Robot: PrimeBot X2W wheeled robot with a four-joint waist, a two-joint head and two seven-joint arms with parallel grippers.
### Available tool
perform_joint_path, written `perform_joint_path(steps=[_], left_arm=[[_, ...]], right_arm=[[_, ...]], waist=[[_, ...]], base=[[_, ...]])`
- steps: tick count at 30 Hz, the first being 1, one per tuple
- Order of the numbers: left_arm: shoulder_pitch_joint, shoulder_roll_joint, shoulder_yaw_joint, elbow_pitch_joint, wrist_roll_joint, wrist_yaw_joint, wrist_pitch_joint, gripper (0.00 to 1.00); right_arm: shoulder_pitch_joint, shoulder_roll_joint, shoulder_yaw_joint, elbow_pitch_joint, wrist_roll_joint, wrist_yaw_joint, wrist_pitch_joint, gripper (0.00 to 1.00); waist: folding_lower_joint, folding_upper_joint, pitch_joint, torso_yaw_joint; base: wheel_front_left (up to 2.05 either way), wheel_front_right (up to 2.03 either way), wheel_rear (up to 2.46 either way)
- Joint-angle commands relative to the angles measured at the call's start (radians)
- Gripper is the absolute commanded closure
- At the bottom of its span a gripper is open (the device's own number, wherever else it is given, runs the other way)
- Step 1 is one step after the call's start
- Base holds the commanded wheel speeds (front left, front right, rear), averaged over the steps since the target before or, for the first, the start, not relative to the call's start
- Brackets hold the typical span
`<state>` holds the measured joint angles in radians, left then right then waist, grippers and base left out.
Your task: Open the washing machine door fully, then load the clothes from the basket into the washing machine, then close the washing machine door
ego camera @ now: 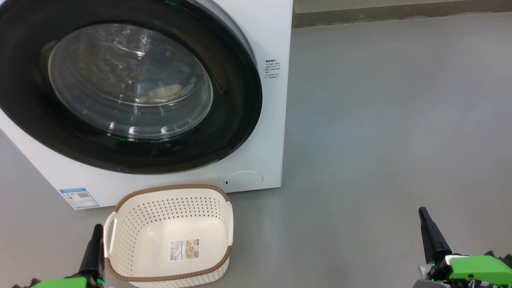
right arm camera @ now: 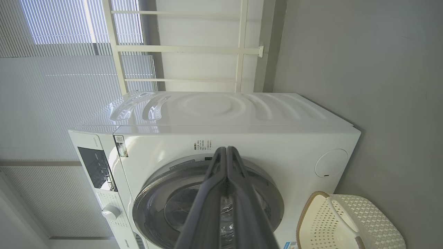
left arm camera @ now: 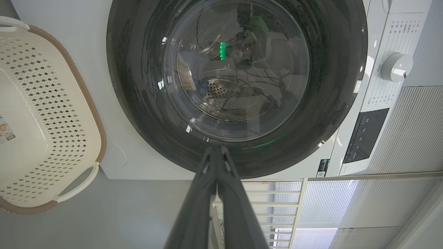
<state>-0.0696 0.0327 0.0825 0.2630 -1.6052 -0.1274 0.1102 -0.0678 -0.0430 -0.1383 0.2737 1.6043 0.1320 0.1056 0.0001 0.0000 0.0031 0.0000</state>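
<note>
Large round glossy black washing machine door (ego camera: 132,80) lay closed ahead of the left claw (ego camera: 97,232), nearer than the right claw (ego camera: 424,218); both claws pinched together.

One washing machine (ego camera: 274,120), one basket (ego camera: 172,187) — two pincers (ego camera: 97,229) (ego camera: 422,212).

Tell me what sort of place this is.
Likely a laundry corner, at home or in a mock-up: a white front-loading washer, a basket on the grey floor before it, and window blinds behind.
</note>
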Motion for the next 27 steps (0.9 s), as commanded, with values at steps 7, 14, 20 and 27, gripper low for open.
perform_joint_path(steps=[7,14,20,27], left_arm=[[-0.038,0.018,0.031,-0.018,-0.003,-0.003,0.003,1.0],[-0.038,0.018,0.031,-0.018,-0.003,-0.003,0.003,1.0],[-0.038,0.018,0.031,-0.018,-0.003,-0.003,0.003,1.0],[-0.038,0.018,0.031,-0.018,-0.003,-0.003,0.003,1.0]], right_arm=[[-0.04,-0.007,0.024,-0.029,0.004,-0.001,0.008,1.0],[-0.04,-0.007,0.024,-0.029,0.004,-0.001,0.008,1.0],[-0.04,-0.007,0.024,-0.029,0.004,-0.001,0.008,1.0],[-0.04,-0.007,0.024,-0.029,0.004,-0.001,0.008,1.0]], waist=[[0.0,0.0,0.0,0.0],[0.0,0.0,0.0,0.0],[0.0,0.0,0.0,0.0],[0.0,0.0,0.0,0.0]], base=[[0.0,0.0,0.0],[0.0,0.0,0.0],[0.0,0.0,0.0],[0.0,0.0,0.0]])
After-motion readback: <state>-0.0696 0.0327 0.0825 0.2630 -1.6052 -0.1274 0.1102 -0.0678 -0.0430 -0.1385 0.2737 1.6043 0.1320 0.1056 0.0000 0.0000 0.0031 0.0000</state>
